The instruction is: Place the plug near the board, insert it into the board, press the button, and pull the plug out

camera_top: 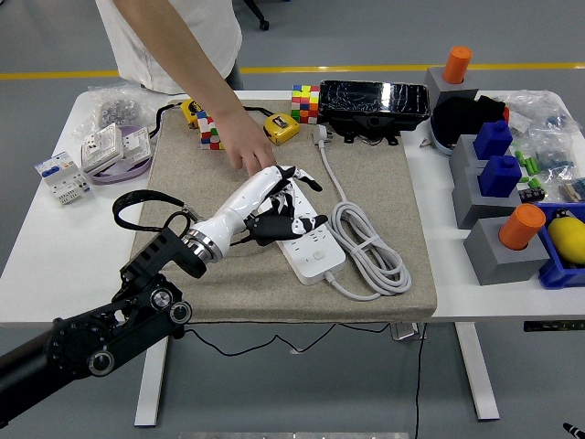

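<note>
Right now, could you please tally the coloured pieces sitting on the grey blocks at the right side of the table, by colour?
Orange cylinders: 2, one at the back and one at the front.
Blue blocks: 2, one behind the other.
Total: 4.

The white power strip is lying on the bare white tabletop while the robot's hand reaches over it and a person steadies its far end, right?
Not quite: in the head view the power strip lies on a beige mat, not bare tabletop. The robot's left hand does reach over it, and the person's hand is at its far end.
</note>
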You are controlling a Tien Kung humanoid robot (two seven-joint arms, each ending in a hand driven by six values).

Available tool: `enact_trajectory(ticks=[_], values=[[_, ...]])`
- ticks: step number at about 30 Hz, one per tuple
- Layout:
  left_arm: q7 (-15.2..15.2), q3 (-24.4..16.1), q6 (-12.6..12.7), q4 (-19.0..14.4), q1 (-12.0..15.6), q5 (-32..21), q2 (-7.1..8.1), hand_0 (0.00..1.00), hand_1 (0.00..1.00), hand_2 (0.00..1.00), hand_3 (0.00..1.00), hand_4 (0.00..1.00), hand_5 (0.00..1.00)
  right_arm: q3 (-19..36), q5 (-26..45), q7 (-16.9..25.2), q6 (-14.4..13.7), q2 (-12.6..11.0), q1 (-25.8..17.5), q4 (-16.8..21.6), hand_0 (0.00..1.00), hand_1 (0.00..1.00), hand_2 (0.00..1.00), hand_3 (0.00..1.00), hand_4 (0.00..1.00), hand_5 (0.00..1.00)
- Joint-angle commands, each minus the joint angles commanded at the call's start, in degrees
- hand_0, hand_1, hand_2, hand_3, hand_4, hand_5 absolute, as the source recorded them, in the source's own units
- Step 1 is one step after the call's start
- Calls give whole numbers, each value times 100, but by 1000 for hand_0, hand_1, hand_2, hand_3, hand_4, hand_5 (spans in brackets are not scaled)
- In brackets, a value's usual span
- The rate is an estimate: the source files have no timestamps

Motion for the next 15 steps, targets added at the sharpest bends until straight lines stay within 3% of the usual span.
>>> enact_trajectory(ticks=[4, 5, 10, 11, 15], values=[[63, -47, 318, 298, 11, 374, -57, 368, 403, 463, 579, 820, 278, 2, 3, -1, 0, 2, 1, -2, 573, 630, 601, 536, 880, 410], [123, -46, 364, 373, 10, 521, -73, 610, 666, 632, 668, 906, 312, 1, 5, -3, 2, 3, 0, -4, 573, 629, 601, 537, 880, 411], [159, -4, 377, 440, 5, 574, -74, 610, 666, 632, 668, 906, 312, 12, 0, -3, 1, 0, 4, 1, 573, 629, 601, 537, 880, 411], [152, 7, 375, 421, 10, 568, -71, 462, 556, 560, 664, 888, 298, 16, 0, -1, -2, -1, 4, 2, 574, 629, 601, 536, 880, 411], [91, 11, 300, 238, 31, 431, -50, 462, 556, 560, 664, 888, 298, 9, -1, -3, 0, 2, 2, 1, 574, 629, 601, 536, 880, 411]])
